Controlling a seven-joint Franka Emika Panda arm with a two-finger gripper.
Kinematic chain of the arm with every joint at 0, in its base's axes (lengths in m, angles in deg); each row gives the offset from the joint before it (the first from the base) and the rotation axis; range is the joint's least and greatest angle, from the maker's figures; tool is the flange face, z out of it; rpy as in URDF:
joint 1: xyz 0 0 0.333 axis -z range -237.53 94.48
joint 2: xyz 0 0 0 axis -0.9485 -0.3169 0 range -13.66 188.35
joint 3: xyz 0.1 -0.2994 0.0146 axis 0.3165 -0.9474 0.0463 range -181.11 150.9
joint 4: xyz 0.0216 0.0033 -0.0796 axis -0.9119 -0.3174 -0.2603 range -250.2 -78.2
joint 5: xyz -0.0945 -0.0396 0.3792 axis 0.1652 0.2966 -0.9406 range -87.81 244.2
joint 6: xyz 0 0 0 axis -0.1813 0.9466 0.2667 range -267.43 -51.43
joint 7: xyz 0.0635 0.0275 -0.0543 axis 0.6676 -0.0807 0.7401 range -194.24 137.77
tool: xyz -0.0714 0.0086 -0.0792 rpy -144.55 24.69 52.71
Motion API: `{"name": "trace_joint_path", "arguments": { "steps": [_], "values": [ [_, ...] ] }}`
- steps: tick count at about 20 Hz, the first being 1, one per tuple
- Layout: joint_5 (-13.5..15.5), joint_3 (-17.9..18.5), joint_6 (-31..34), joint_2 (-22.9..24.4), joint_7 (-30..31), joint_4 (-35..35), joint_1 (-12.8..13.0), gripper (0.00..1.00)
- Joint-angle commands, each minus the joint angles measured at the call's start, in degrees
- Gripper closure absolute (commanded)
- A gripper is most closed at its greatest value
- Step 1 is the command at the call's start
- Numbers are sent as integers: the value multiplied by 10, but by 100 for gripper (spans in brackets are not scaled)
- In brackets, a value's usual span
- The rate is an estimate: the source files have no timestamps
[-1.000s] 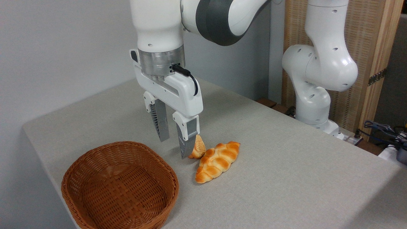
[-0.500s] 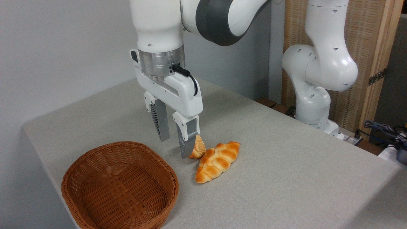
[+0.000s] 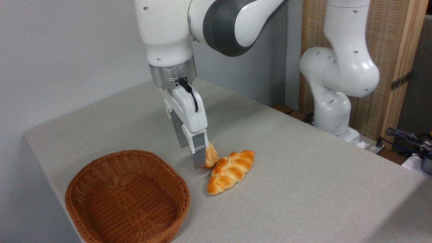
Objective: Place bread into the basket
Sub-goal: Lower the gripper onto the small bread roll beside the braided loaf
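While I am watching the one fixed camera, the end effector (image 3: 195,158) is hanging low over the tabletop (image 3: 303,175), turned so that its fingers are lining up almost one behind the other from here. The near finger is covering part of the bread (image 3: 212,157), which is sitting on the tabletop just beside the braided loaf (image 3: 231,171), seemingly touching its upper end. The fingers are apart, not yet clamped on the bread, though the far one is partly hidden. The basket (image 3: 127,197) is lying empty to the left, near the bread.

As I am judging it, I am in the grasp step. To do it well, I am aiming to have the fingers straddling the bread's pale flat sides, not its ridged top, and to keep the right-hand finger out of the loaf so it is not dragged along. I am planning a gentle squeeze, then a straight lift before swinging left, high enough to clear the wicker rim.
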Motion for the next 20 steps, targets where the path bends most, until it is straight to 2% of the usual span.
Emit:
{"name": "trace_joint_path", "arguments": {
  "steps": [1,5,8,9,11,12,20],
  "values": [
    [5,4,11,3,-57,-31,24,0],
    [11,3,24,0,-59,-40,35,0],
    [14,3,43,-4,-14,-40,47,0],
    [25,3,47,-5,11,-40,48,0],
    [73,9,44,-6,54,-38,47,0],
    [88,10,44,-6,60,-38,46,0],
    [83,10,104,-7,55,-40,47,0]
  ]
}}
